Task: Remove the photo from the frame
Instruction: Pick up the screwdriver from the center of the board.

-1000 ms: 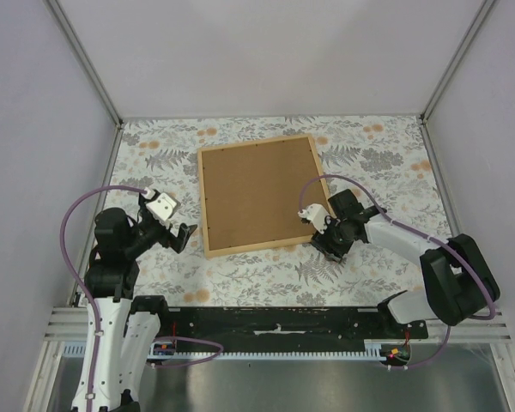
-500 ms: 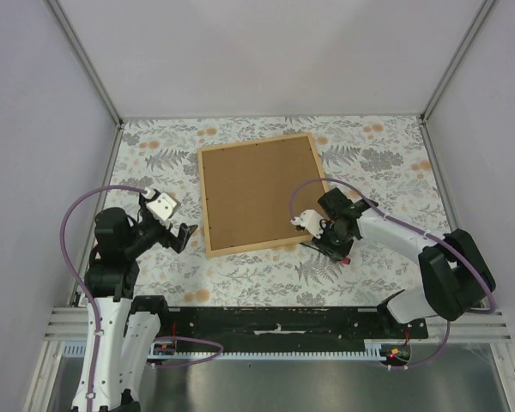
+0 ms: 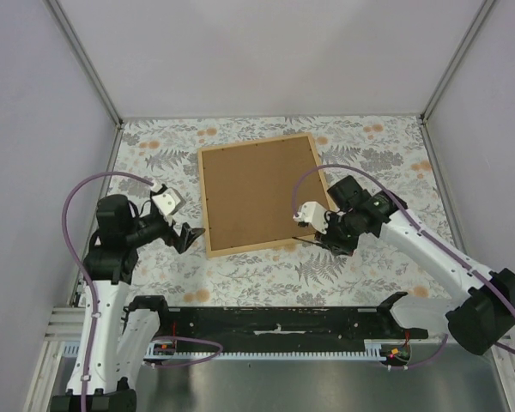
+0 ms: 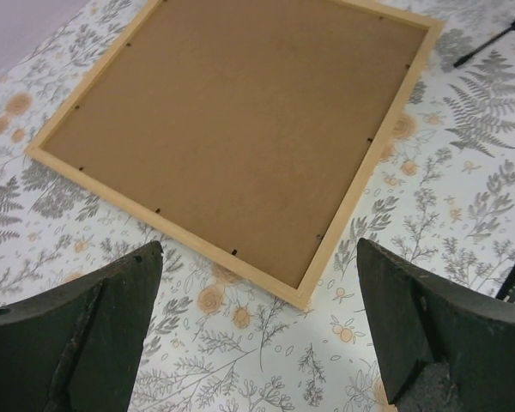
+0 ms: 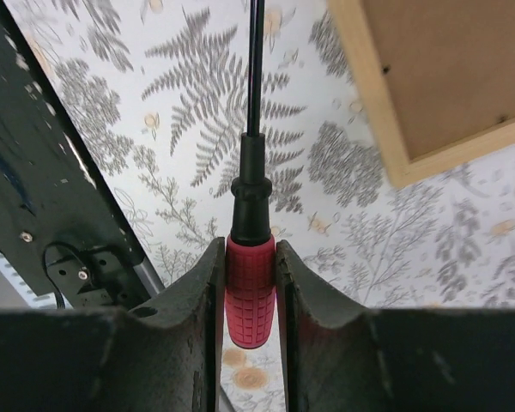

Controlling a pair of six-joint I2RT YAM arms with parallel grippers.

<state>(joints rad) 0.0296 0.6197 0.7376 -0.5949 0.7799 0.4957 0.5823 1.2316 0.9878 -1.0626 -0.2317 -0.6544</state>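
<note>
the frame (image 3: 262, 193) is lying flat on the flower-patterned bench (image 3: 378, 150), sitting slightly turned in the centre of the top view with its brown back board facing up (the photo is not showing in any view). the right hand (image 3: 328, 235) is sitting just right of the frame's lower right corner. its fingers (image 5: 197, 300) are clamping the red handle of a screwdriver (image 5: 251, 296). in the right wrist view the black shaft is running straight up the picture over the fern print, and the frame's tan corner is sitting at the upper right, apart from the shaft. the left hand (image 3: 185, 237) is hanging beside the frame's lower left corner, fingers spread wide apart and gripping nothing. in the left wrist view the frame is filling the upper part of the picture.
</note>
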